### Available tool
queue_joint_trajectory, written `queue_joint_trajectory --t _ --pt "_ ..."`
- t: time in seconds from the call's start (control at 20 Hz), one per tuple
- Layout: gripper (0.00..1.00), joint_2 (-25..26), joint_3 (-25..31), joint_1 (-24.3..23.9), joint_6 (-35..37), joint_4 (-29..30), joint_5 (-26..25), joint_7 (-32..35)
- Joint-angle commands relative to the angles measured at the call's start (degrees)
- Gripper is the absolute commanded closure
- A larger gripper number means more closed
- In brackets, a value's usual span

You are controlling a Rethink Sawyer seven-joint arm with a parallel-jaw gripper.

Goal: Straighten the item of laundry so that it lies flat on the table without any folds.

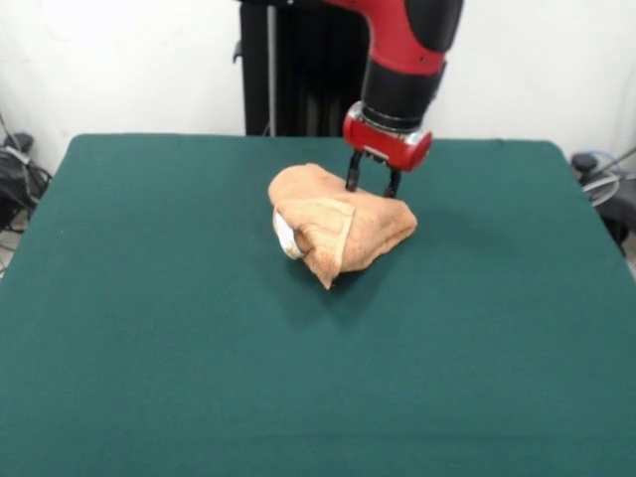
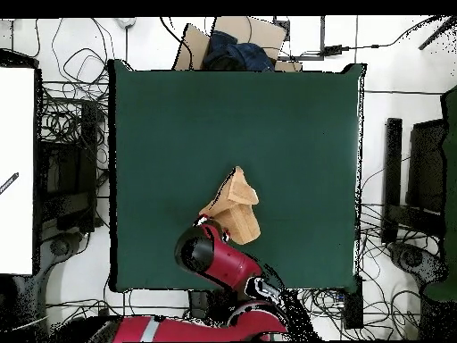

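Near the middle of the table [image 1: 119, 298], toward my side, the towel [image 1: 343, 231] sits bunched in a folded heap, so I judge the flattening has barely begun. My gripper [image 1: 372, 187] points straight down at the heap's near edge, fingers spread and touching the cloth. Next I'd pinch that edge and draw it outward.

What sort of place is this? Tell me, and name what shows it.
Probably a robotics lab or test cell. A red and black arm's pincer works a crumpled towel on a green felt-covered table, and the overhead view shows cables and equipment racks around the table.
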Motion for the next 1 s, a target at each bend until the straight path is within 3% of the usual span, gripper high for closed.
queue_joint_trajectory --t 0.05,0.3,1.0 --pt "0.0 -3.58 1.3 2.79 4.77 -0.85 4.18 13.38" --pt "0.0 -6.05 1.29 3.04 6.49 0.01 4.44 13.72" --pt "0.0 -7.33 1.53 -1.83 8.95 -1.18 2.27 10.81"
